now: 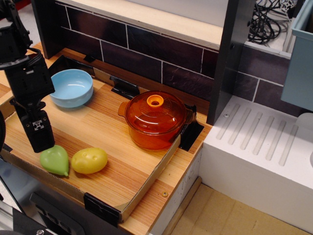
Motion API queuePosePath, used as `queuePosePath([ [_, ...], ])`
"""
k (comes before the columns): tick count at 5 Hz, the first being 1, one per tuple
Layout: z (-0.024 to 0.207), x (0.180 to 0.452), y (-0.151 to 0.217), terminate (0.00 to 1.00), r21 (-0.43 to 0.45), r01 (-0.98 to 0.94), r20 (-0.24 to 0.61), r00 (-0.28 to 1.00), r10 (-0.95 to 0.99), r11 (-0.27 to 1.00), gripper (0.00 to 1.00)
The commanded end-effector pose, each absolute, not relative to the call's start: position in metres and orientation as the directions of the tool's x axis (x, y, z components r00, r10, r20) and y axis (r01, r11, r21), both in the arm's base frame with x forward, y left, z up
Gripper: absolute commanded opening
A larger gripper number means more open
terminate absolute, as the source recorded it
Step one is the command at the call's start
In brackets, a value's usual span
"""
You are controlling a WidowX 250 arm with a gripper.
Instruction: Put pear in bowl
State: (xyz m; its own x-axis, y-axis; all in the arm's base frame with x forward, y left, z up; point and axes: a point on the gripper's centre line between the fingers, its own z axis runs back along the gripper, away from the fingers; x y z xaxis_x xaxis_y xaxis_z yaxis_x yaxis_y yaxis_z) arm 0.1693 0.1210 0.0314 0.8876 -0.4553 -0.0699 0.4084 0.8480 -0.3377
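Near the tray's front-left corner lay the pear [55, 160], tip pointing down-right, just left of a yellow toy [89, 160]. Just above it hovered the gripper [42, 144]; finger spread impossible to tell. Reaching step, judged: lower, close, lift, then carry back to the bowl [71, 87].

Lighting was bright and even from above; glare gleamed on the translucent orange lidded pot [155, 120] and glossy light-blue bowl [71, 88]. Shadows were soft, focus sharp.
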Motion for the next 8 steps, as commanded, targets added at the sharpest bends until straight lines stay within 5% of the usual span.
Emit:
queuePosePath([
  [1,0.025,0.175,0.126,0.00,-0.357,0.440,-0.068,0.868,-0.493,0.824,1.00],
  [3,0.012,0.171,0.119,0.00,-0.362,0.493,-0.063,0.834,-0.548,0.791,1.00],
  [4,0.009,0.162,0.119,0.00,-0.366,0.479,-0.078,0.838,-0.540,0.798,0.00],
  [5,0.011,0.161,0.125,0.00,-0.365,0.452,-0.095,0.851,-0.516,0.814,0.00],
  [6,0.037,0.170,0.144,0.00,-0.291,0.408,-0.058,0.895,-0.442,0.865,0.00],
  [7,0.084,0.198,0.166,0.00,-0.164,0.347,0.062,0.938,-0.341,0.924,0.00],
  [8,0.096,0.223,0.178,0.00,-0.093,0.262,0.141,0.958,-0.248,0.960,0.00],
])
